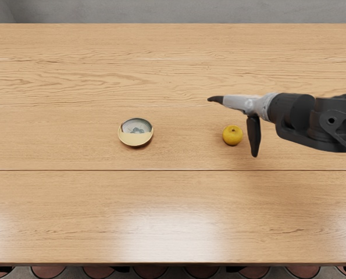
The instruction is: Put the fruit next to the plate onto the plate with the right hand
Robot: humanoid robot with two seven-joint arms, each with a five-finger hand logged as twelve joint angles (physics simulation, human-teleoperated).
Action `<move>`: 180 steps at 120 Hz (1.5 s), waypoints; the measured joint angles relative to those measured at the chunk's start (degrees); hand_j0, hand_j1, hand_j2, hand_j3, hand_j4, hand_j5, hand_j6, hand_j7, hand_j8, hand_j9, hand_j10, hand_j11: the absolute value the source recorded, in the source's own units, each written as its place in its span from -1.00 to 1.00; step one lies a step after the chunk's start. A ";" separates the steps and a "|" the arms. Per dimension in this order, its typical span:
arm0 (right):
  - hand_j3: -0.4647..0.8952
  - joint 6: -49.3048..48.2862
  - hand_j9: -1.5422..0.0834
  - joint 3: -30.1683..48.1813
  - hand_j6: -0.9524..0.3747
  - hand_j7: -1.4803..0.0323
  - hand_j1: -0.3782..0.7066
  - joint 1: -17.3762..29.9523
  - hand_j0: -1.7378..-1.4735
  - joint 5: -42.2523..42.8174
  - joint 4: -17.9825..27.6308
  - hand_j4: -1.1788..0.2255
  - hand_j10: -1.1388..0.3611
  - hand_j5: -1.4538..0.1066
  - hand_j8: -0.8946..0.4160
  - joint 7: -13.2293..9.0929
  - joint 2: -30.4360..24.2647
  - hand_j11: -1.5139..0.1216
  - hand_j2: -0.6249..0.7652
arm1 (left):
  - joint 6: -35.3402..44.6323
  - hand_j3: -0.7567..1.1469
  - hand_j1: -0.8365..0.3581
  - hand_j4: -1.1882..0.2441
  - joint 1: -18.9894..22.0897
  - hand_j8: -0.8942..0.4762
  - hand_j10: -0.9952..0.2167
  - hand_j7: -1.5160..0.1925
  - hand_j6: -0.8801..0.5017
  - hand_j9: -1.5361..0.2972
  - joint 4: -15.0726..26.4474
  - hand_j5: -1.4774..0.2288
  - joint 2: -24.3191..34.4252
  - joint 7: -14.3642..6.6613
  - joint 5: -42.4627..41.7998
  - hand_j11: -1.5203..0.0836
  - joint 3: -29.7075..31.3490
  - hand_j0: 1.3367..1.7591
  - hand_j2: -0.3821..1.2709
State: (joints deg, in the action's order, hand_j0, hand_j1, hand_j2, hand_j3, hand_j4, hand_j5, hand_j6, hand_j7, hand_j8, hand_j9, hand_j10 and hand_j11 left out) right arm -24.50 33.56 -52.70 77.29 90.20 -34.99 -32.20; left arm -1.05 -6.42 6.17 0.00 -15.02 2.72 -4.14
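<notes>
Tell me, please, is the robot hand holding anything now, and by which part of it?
Nothing is held. The right robot hand is open with fingers spread, and the yellow fruit lies on the table beside it, not grasped.

Light wooden plank counter [74, 203], small gold-rimmed plate [135, 132] lying near its middle, yellow fruit [232, 135] lying to the right of the plate, well apart from it
</notes>
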 joint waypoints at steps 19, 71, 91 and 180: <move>-0.32 4.00 0.81 -2.38 0.35 0.87 -0.83 1.26 -0.40 4.58 -1.83 0.60 0.45 0.78 0.28 0.00 2.77 0.77 -0.11 | 0.00 -0.20 0.95 0.64 0.00 0.28 0.62 0.75 0.25 0.65 0.00 0.71 0.00 0.00 0.00 0.87 0.00 0.52 -0.53; -0.32 15.79 0.53 -9.74 0.09 0.57 -0.44 1.79 -0.40 8.78 -4.98 0.35 0.21 0.48 0.01 -0.01 4.77 0.49 -0.16 | 0.00 -0.20 0.95 0.64 0.00 0.28 0.62 0.75 0.25 0.65 -0.01 0.71 0.00 0.00 0.00 0.87 0.00 0.52 -0.53; -0.32 17.81 0.51 -11.16 0.06 0.54 -0.41 2.13 -0.40 9.51 -6.28 0.33 0.19 0.46 -0.01 -0.01 5.91 0.46 -0.17 | 0.00 -0.20 0.95 0.64 0.00 0.28 0.62 0.75 0.25 0.65 0.00 0.71 0.00 0.00 0.00 0.87 0.00 0.52 -0.53; -0.32 24.30 0.43 -13.21 -0.01 0.46 -0.30 3.17 -0.40 9.70 -9.99 0.26 0.13 0.38 -0.09 -0.01 6.35 0.39 -0.18 | 0.00 -0.20 0.95 0.64 0.00 0.28 0.62 0.75 0.25 0.65 -0.01 0.71 0.00 0.00 0.00 0.87 0.00 0.52 -0.53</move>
State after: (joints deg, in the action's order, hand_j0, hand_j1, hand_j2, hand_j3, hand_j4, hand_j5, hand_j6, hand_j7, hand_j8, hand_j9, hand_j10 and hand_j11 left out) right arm -0.20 20.35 -49.53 86.99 80.21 -35.00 -25.85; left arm -1.05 -6.42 6.16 0.00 -15.03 2.72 -4.14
